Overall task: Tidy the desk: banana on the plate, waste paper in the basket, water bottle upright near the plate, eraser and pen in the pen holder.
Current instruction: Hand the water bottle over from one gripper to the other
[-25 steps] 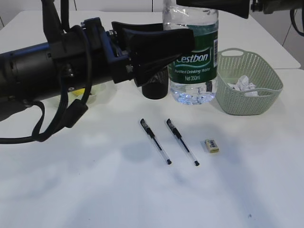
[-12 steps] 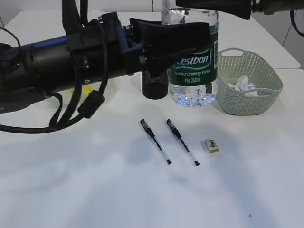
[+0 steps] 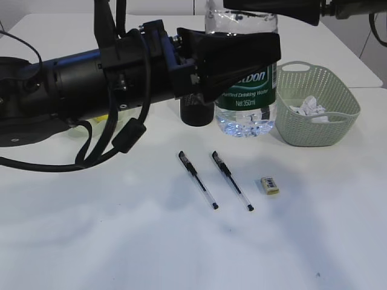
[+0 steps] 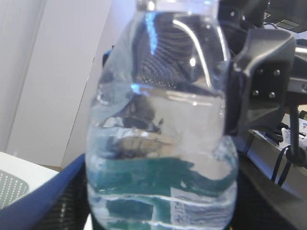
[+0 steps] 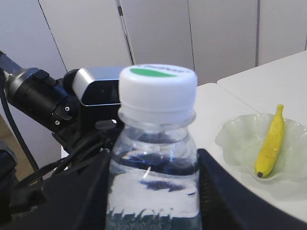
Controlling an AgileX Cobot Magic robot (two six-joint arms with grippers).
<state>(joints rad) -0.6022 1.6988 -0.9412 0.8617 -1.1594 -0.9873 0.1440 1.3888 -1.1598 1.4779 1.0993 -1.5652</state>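
Observation:
The water bottle (image 3: 245,115) stands upright, clear with a green label and a white cap (image 5: 158,81). My right gripper (image 3: 266,9) is shut on its upper body, a finger pressed to each side, seen in the right wrist view (image 5: 154,191). My left gripper (image 3: 260,57) reaches in from the left. It is open, with one finger on each side of the bottle's middle (image 4: 163,143). The banana (image 5: 271,141) lies on the pale plate (image 5: 235,139). Two pens (image 3: 198,179) (image 3: 232,180) and the eraser (image 3: 269,185) lie on the table. The black pen holder (image 3: 196,115) stands just left of the bottle.
The green basket (image 3: 317,130) sits at the right with waste paper (image 3: 309,109) inside. The left arm's thick black body (image 3: 72,90) and its cables span the left half of the table and hide most of the plate there.
The left arm has slid to the right, so its fingers now flank the bottle and cover part of the label. The right gripper and bottle have stayed put.

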